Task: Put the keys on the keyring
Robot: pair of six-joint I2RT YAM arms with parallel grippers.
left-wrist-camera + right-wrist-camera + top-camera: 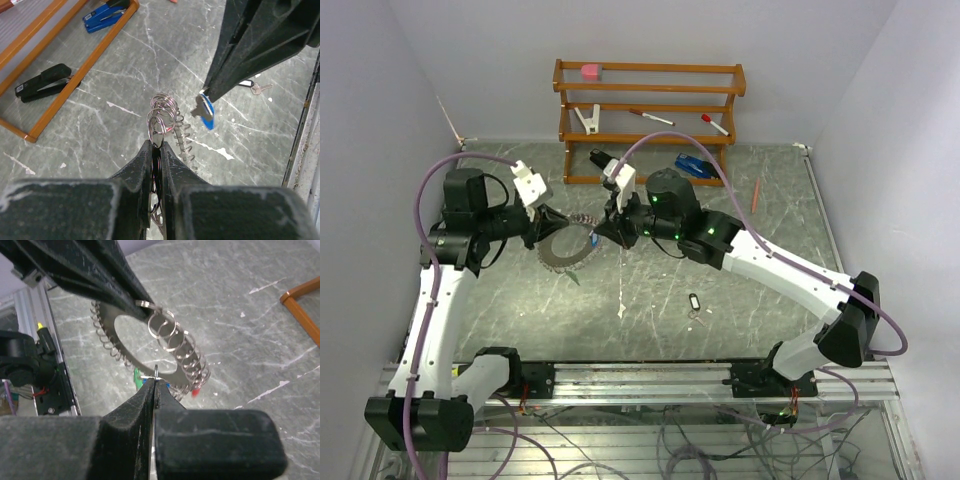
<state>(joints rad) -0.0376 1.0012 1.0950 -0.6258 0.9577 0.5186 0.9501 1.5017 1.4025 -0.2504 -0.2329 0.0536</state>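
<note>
Two grippers meet over the gray table (740,330), near its middle. The left gripper (157,146) is pinched tight on the edge of the keyring (169,332) and holds it up off the table. The ring is big and thin, with lots of little wire loops all around its rim. The right gripper (153,382) is squeezed tight too, on a small key with a blue tag (207,114), and its tip is just beside the ring. A green tag (136,380) and a red tag (196,391) peek out from under the ring. One more key with a black tag (695,300) lies flat on the table, well apart from the ring, over by the right arm
</note>
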